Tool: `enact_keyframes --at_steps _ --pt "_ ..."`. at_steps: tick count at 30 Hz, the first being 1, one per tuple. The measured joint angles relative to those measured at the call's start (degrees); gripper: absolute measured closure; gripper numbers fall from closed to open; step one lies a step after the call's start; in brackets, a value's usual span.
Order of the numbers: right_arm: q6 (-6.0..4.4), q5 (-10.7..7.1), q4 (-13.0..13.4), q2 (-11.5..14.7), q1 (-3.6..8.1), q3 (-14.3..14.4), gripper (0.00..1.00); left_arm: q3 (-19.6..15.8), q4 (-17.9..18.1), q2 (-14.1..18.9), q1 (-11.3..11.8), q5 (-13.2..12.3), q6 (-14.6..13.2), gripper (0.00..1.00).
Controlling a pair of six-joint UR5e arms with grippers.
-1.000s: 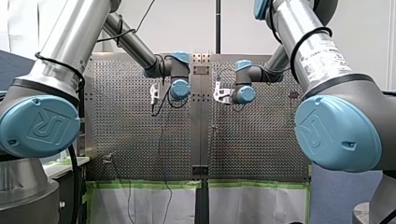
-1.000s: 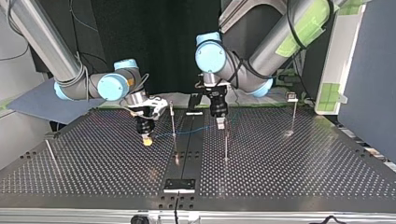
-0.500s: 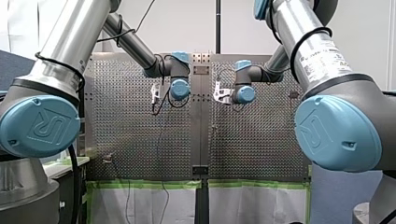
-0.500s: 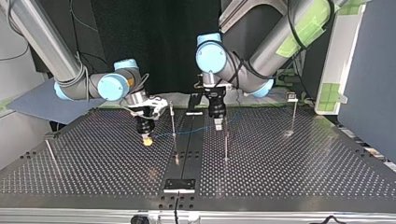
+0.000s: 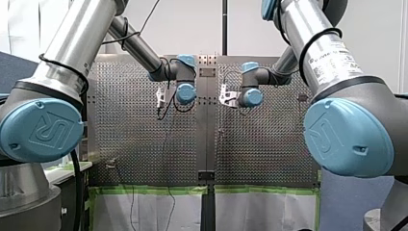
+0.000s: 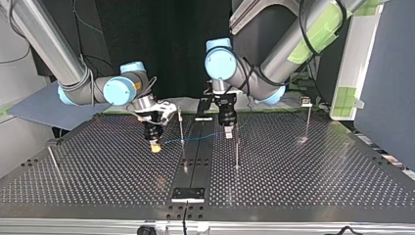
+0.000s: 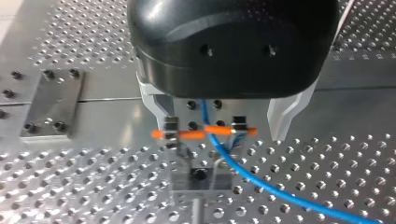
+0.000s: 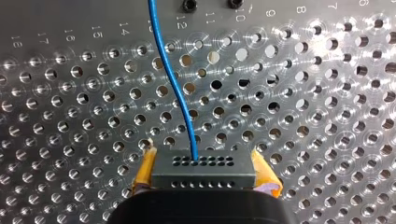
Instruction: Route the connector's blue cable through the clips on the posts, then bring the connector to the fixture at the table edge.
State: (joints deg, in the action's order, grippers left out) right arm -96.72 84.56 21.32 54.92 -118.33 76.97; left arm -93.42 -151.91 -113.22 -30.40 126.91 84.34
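Observation:
A dark grey connector (image 8: pixel 202 170) sits clamped between the yellow pads (image 8: pixel 144 170) of my right gripper (image 8: pixel 203 175), which is shut on it. Its blue cable (image 8: pixel 175 93) leads away over the perforated plate. In the top view my right gripper (image 6: pixel 154 146) hangs low at the left, and the blue cable (image 6: pixel 195 138) runs past a thin post (image 6: pixel 182 128) towards my left gripper (image 6: pixel 228 132). My left gripper (image 7: pixel 220 125) stands open astride a clip with an orange bar (image 7: pixel 203 133) on a post top. The blue cable (image 7: pixel 243 175) passes through that clip.
More thin posts stand on the plate: one just in front of my left gripper (image 6: pixel 237 152), one at the top view's right (image 6: pixel 308 120), one at its far left (image 6: pixel 52 157). A small plate fixture (image 6: pixel 188 194) sits at the near edge in the top view.
My left gripper has shifted a little towards the top view's left, staying open over the clip. My right gripper holds still with the connector.

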Motion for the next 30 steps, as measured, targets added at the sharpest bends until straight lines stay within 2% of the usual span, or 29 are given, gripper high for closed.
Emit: enact_keyframes --at_steps 7,25,26,27,28,29,30 --pt "0.0 0.0 0.18 0.01 -0.01 0.0 1.0 2.32 0.38 -2.27 -0.24 1.08 0.07 0.0" --pt "0.1 0.0 0.1 -0.05 -0.08 -0.02 1.0 3.27 1.43 -2.55 -0.42 2.23 0.01 0.0" --pt "0.11 0.0 0.1 -0.07 -0.08 -0.02 1.0 3.27 1.54 -2.55 -0.46 2.29 0.02 0.18" --pt "0.11 0.0 0.11 -0.07 -0.08 -0.02 1.0 3.27 1.63 -2.55 -0.48 2.34 0.04 0.18" --pt "0.11 0.0 0.11 -0.09 -0.09 -0.02 1.0 3.27 1.72 -2.55 -0.51 2.39 0.04 0.43" --pt "0.11 0.0 0.12 -0.09 -0.09 -0.02 1.0 3.27 1.82 -2.55 -0.53 2.47 0.06 0.61" --pt "0.11 0.0 0.13 -0.09 -0.09 -0.01 1.0 3.27 1.94 -2.55 -0.53 2.63 0.1 0.61"
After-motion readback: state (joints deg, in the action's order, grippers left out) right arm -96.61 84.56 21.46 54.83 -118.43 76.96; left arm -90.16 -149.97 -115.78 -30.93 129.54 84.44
